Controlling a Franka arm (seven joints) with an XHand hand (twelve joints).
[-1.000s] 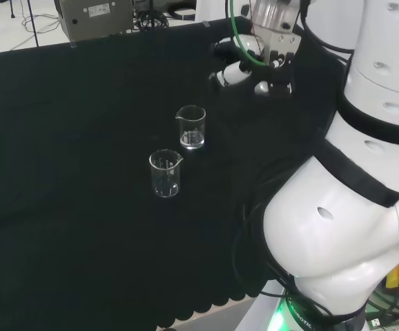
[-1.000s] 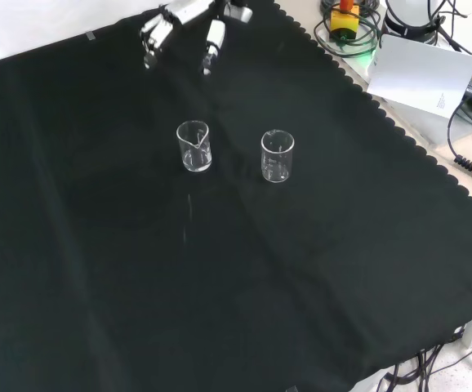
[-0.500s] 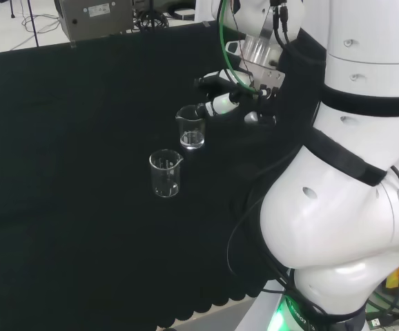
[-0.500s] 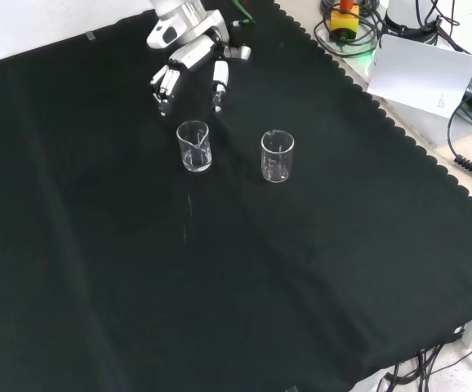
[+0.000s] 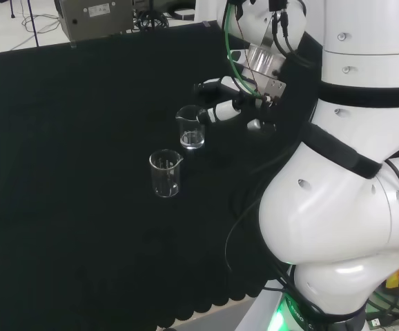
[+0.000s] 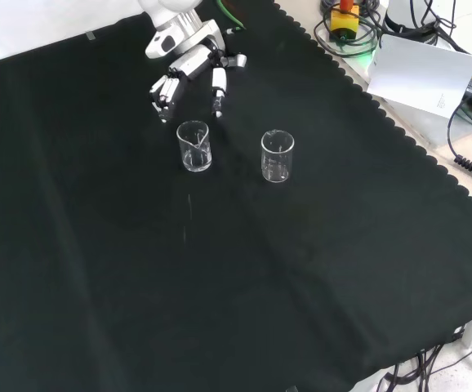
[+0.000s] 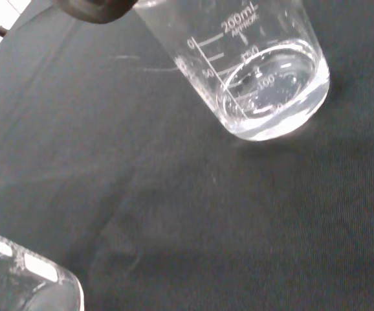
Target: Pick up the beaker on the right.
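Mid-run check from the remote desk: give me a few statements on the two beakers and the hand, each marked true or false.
1. Two clear beakers stand upright on the black cloth. True.
2. The hand is curled round a beaker. False: its fingers are spread and relaxed, and no fingers close on the glass.
3. In the front view the hand is nearest the left beaker, just above it. True.
4. The right beaker in the front view lies tipped on its side. False: it stands upright, apart from the other one.
5. In the head view the hand is beside the farther beaker. True.
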